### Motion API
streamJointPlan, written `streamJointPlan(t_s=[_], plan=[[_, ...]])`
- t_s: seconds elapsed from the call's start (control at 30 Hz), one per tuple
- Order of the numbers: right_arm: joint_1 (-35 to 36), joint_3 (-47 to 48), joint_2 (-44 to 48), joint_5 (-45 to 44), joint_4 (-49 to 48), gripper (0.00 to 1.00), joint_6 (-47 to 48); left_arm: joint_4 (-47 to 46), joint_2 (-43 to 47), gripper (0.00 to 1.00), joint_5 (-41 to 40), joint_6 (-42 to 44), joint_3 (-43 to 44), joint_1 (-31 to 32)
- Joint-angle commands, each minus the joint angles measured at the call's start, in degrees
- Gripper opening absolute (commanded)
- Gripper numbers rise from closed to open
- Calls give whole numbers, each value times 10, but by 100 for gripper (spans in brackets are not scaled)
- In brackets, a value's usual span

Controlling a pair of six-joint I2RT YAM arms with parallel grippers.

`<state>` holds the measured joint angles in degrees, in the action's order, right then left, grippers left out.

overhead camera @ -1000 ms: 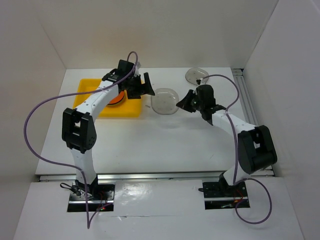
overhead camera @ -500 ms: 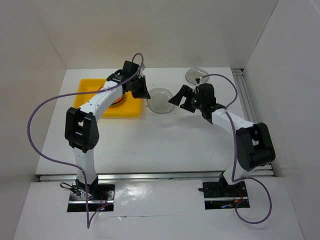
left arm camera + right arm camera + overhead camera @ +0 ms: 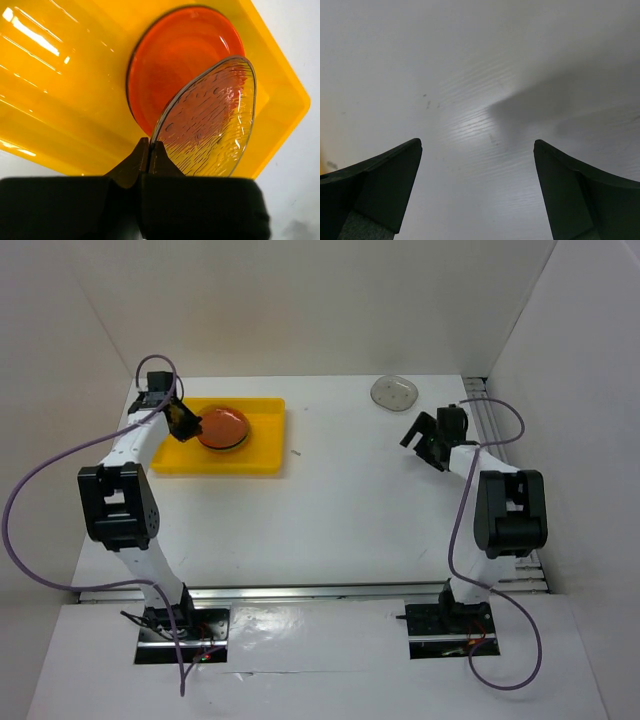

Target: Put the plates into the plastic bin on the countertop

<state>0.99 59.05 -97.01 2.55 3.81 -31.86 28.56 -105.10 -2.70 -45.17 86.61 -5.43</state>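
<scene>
The yellow plastic bin [image 3: 260, 455] [image 3: 60, 100] sits at the back left of the white countertop [image 3: 340, 510]. An orange plate [image 3: 224, 426] [image 3: 175, 60] lies in it on top of a darker one. My left gripper [image 3: 181, 424] [image 3: 149, 146] is shut on the rim of a grey see-through dotted plate [image 3: 212, 125], held tilted over the orange plate. Another grey plate [image 3: 394, 392] lies at the back right. My right gripper [image 3: 424, 436] [image 3: 477, 145] hangs open and holds nothing, just in front of that plate.
White walls close in the countertop on three sides. A metal rail [image 3: 497, 430] runs along the right edge beside my right arm. A small dark speck [image 3: 295, 451] lies just right of the bin.
The grey plate went from my right gripper to my left, which shut on it and swung to the bin's left end. My right gripper opened and drew back right.
</scene>
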Motion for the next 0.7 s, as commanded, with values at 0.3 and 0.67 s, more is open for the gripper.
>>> streamJointPlan(t_s=[0.3, 0.67], plan=[[-68, 116, -202, 18, -71, 100, -23, -79, -28, 7, 16, -27, 23, -53], [-78, 312, -317, 25, -7, 100, -11, -43, -54, 79, 44, -12, 35, -42]])
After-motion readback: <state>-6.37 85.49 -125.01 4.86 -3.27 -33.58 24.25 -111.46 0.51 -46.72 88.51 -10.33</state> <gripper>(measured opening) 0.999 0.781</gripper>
